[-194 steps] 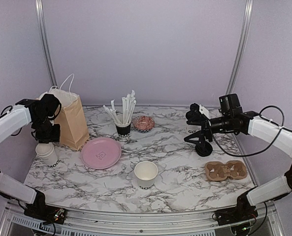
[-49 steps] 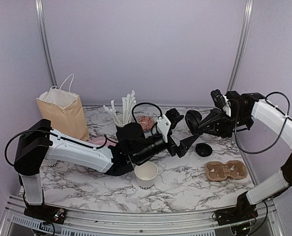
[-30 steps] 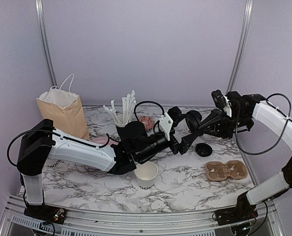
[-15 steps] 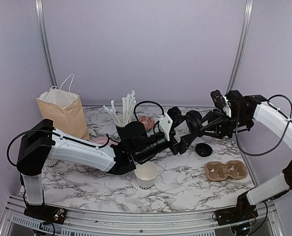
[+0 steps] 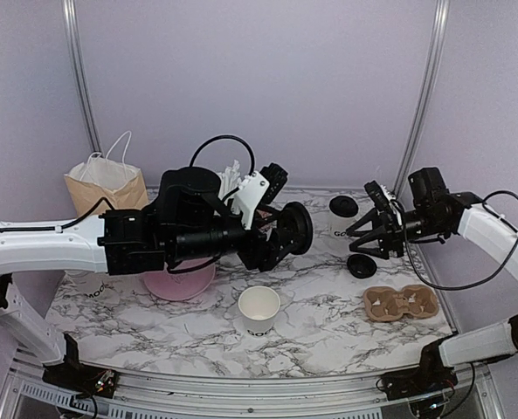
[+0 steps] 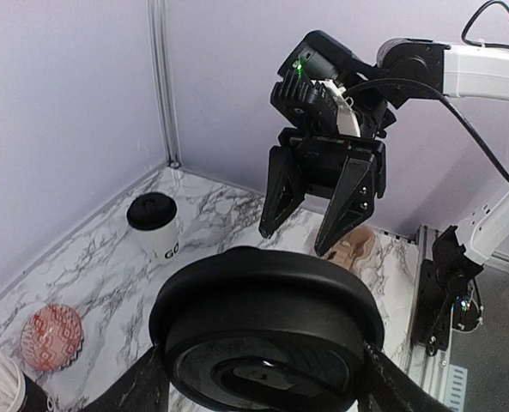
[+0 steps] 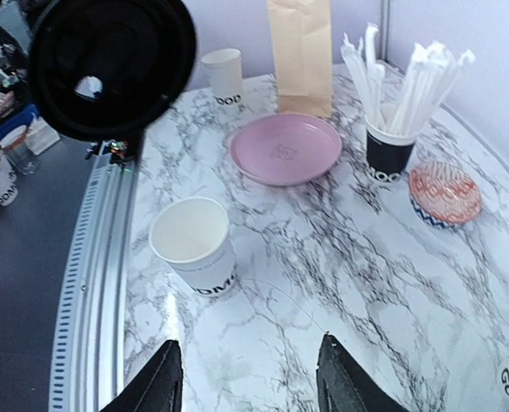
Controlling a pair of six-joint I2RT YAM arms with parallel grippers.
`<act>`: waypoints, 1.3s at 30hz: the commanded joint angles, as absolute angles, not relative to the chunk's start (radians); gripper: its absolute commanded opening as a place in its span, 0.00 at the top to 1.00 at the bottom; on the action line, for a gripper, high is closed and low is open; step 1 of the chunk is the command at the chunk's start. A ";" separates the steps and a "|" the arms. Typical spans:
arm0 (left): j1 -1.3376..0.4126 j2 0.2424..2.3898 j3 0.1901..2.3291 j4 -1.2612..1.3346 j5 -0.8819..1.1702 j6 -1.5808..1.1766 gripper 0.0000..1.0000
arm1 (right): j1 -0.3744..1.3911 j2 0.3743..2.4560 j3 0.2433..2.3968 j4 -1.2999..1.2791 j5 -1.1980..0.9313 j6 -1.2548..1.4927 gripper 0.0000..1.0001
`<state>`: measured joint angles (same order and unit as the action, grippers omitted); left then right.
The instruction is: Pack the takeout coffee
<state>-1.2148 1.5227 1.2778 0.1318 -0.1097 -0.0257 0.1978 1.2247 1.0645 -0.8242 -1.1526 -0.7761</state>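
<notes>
The takeout coffee (image 5: 341,222), a white cup with a black lid, stands at the back right of the table; it also shows in the left wrist view (image 6: 154,225). My left gripper (image 5: 285,234) is shut on a loose black lid (image 5: 299,227), held on edge above the table's middle. In its own view that lid (image 6: 267,326) fills the space between the fingers (image 6: 142,388). My right gripper (image 5: 356,243) hovers open and empty just right of the coffee, facing the left gripper (image 7: 250,378). A lidless white cup (image 5: 259,307) stands at the front centre (image 7: 194,245).
A second black lid (image 5: 361,265) lies near a brown cup carrier (image 5: 401,303). A pink plate (image 7: 286,148), a paper bag (image 5: 110,185), a black cup of straws (image 7: 390,129), a red patterned bowl (image 7: 445,193) and stacked cups (image 7: 222,77) are to the left and back.
The right gripper has opened, let go of the black lid and drawn back to the right. The left gripper now holds that lid and has pulled it left, away from the right arm.
</notes>
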 commanded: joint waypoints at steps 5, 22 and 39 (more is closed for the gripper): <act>-1.215 1.498 1.390 -0.582 -0.153 -0.144 0.33 | 0.299 1.286 1.001 -0.479 -0.861 -0.512 0.48; -1.210 1.700 1.562 -0.794 -0.116 -0.121 0.32 | 0.322 1.421 0.949 -0.437 -0.914 -0.538 0.49; -1.194 1.794 1.639 -0.866 -0.078 -0.111 0.32 | 0.322 1.433 0.950 -0.466 -0.931 -0.577 0.49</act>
<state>-1.2022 1.7729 1.6077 -0.8200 -0.0868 -0.1234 0.3153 1.4239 0.9436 -0.4576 -0.9142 -0.5579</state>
